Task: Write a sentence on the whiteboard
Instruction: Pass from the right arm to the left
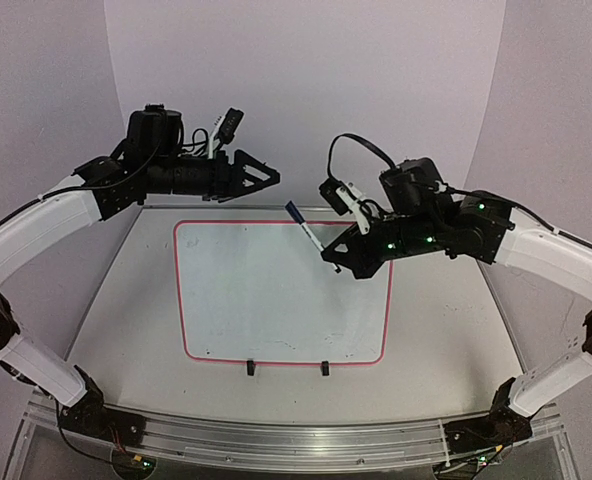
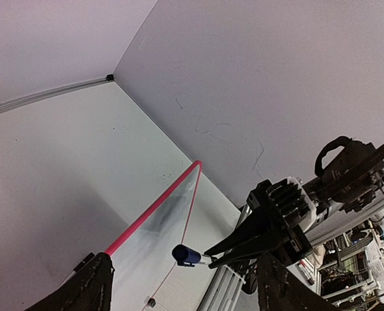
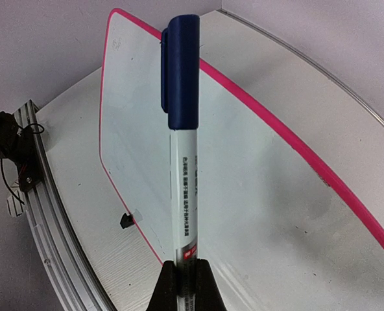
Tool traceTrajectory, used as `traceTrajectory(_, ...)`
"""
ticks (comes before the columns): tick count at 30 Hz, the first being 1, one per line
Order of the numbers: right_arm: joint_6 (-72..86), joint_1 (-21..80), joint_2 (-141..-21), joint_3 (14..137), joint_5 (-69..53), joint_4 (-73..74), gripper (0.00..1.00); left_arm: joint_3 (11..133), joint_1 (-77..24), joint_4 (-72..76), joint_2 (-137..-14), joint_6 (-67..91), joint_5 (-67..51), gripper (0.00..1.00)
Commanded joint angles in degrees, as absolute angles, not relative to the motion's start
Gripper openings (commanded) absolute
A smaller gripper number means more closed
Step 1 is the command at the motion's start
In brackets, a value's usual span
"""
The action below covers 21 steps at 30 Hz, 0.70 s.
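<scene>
- My right gripper (image 1: pixel 336 258) is clamped tight on a capped blue marker (image 1: pixel 306 232), cap end raised.
- The whiteboard (image 1: pixel 276 300) lies flat beneath it, near its far right corner.
- My left gripper (image 1: pixel 268 178) gapes wide, empty, over the board's far edge.

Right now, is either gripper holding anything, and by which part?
The right gripper is shut on the marker, pinching the tail end of its white barrel; the blue cap is on. The left gripper holds nothing.
</scene>
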State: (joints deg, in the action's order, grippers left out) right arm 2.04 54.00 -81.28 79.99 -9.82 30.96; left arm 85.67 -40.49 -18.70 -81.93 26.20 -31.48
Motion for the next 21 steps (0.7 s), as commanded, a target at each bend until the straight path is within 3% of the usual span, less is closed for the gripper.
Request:
traceTrajectory(1,0.89,54.74,-81.45,83.48,-8.86,29.12,0.00,84.87,-41.25,-14.16,-83.53,29.19,-33.71,0.70)
traceTrajectory(6,0.51,55.23,-82.27,84.55,-9.46,28.74,0.00,85.40,-42.45,-13.83,-85.80,29.62,-35.59,0.53)
traceTrajectory(14,0.50,55.28,-83.65,85.40,-9.43,28.74,0.00,85.14,-43.41,-12.13,-87.66,30.12,-37.10,0.43)
traceTrajectory(21,-1.79,55.30,-83.85,85.15,-8.94,28.74,0.00,85.17,-43.50,-11.12,-88.79,31.26,-37.52,0.13)
